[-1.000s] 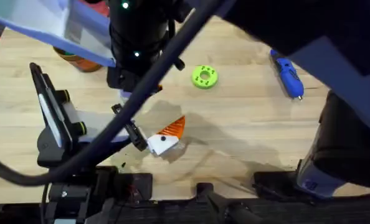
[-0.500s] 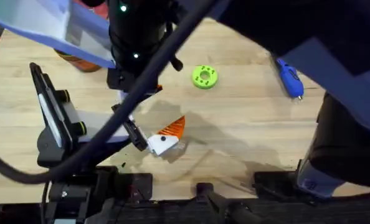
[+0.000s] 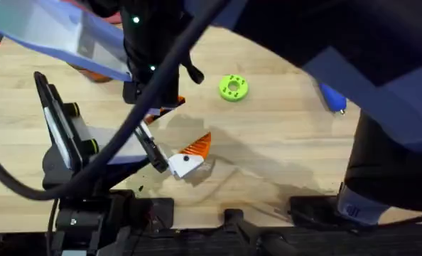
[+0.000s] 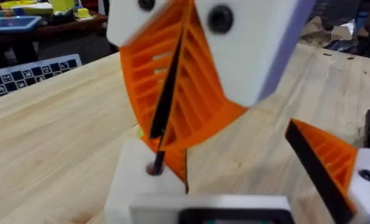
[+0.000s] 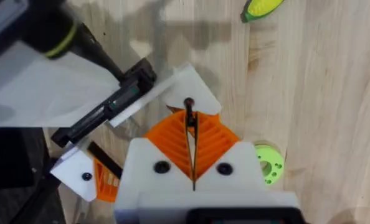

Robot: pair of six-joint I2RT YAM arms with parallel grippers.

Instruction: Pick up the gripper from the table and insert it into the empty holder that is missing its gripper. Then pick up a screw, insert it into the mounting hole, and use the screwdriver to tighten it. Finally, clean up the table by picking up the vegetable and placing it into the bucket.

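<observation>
My right gripper point(image 5: 190, 134) is shut on a thin black screw point(image 5: 188, 112), held point down over the white holder point(image 5: 194, 81) on one side of my left gripper point(image 3: 165, 142). In the left wrist view the screw point(image 4: 166, 112) reaches a hole in the holder point(image 4: 135, 180). Orange ribbing shows just behind that block; I cannot tell whether it is the gripper. The left gripper is open, and its other finger point(image 4: 322, 162) carries an orange wedge. The screwdriver point(image 3: 330, 96) lies far right, half hidden by the right arm. The vegetable point(image 5: 260, 7) lies on the wood. A sliver of the bucket point(image 3: 90, 73) shows at far left.
A green round disc point(image 3: 233, 87) lies on the table beyond the grippers. My black left arm with a white panel rises at the left. The right arm crosses high over the table and hides much of its back half.
The right arm has shifted slightly, covering more of the screwdriver and the bucket. An orange edge now shows under the right wrist. The left gripper has stayed put.
</observation>
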